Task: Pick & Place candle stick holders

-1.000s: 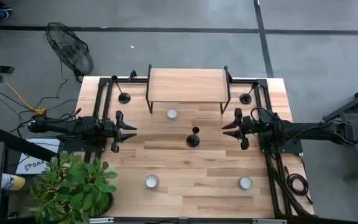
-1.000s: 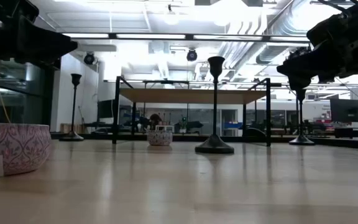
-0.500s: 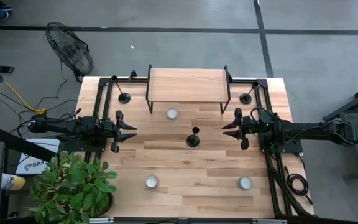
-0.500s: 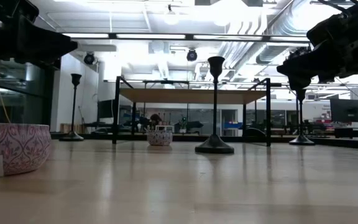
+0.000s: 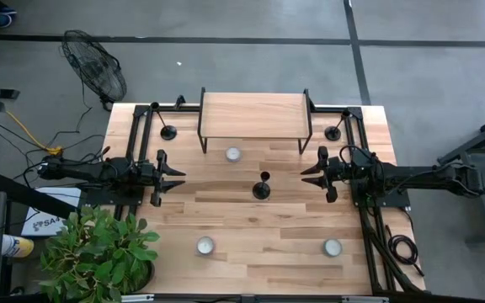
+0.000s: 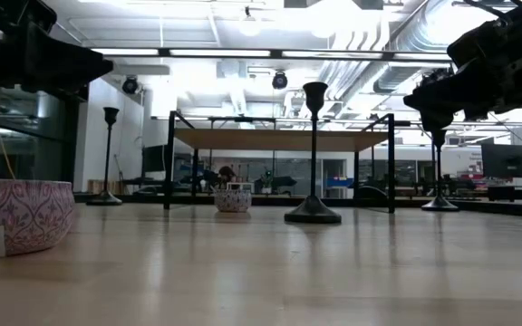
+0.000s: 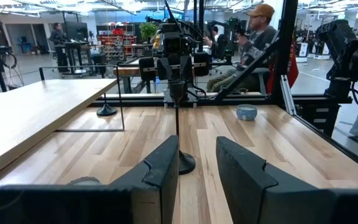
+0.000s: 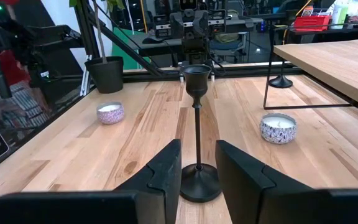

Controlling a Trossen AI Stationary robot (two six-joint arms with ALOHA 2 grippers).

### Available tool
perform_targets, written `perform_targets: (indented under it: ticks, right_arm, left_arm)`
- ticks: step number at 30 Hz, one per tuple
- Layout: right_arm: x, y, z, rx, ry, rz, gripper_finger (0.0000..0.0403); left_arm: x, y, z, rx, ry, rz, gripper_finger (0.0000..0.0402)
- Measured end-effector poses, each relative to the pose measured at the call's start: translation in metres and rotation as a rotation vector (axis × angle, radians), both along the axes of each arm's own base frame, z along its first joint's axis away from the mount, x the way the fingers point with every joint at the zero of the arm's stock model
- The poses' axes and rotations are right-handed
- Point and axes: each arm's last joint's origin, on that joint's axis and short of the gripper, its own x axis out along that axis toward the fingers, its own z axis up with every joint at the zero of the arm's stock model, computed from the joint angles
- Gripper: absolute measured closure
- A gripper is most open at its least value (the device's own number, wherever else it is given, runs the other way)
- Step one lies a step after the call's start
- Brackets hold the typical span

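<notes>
Left gripper [image 5: 175, 178] hovers at the left side of the table, fingers parted by a narrow gap, nothing between them. Right gripper [image 5: 308, 172] mirrors it at the right side, fingers likewise slightly spread and empty. Both point inward at each other.

Between the two grippers, well apart from either, stands the centre candlestick [image 5: 262, 187], upright on its round base, directly ahead of each gripper in both wrist views [image 7: 179, 127] [image 8: 197, 134].

Beyond the left gripper, near the far corner, stands the far-left candlestick [image 5: 168, 131] beside the leg of the wooden riser shelf [image 5: 255, 114]. Beyond the right gripper, the far-right candlestick [image 5: 333, 133] stands by the opposite leg. Both upright.

Other items: a small candle jar [image 5: 232, 154] in front of the riser, two more nearer the front edge [image 5: 205, 246] [image 5: 333, 247], and a potted plant [image 5: 99, 252] in front of the left arm.

Assessment: no holder is gripped or lifted. Judged from the layout, the centre holder is the likely next pick. Which holders, if any, already sit in their final places cannot be determined
</notes>
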Motion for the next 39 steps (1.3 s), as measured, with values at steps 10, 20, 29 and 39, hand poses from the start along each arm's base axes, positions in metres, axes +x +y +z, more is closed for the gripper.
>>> perform_targets:
  ticks: [10, 20, 29, 39]
  right_arm:
    - [0.0, 0.0, 0.0, 0.0, 0.0, 0.0, 0.0307]
    - [0.0, 0.0, 0.0, 0.0, 0.0, 0.0, 0.0307]
    - [0.0, 0.0, 0.0, 0.0, 0.0, 0.0, 0.0307]
    - [0.0, 0.0, 0.0, 0.0, 0.0, 0.0, 0.0307]
  left_arm:
    - [0.0, 0.0, 0.0, 0.0, -0.001, 0.0, 0.0296]
    - [0.0, 0.0, 0.0, 0.0, -0.001, 0.0, 0.0296]
    - [0.0, 0.0, 0.001, -0.001, -0.006, 0.002, 0.0296]
    - [-0.003, 0.006, 0.014, -0.019, -0.048, 0.194, 0.0296]
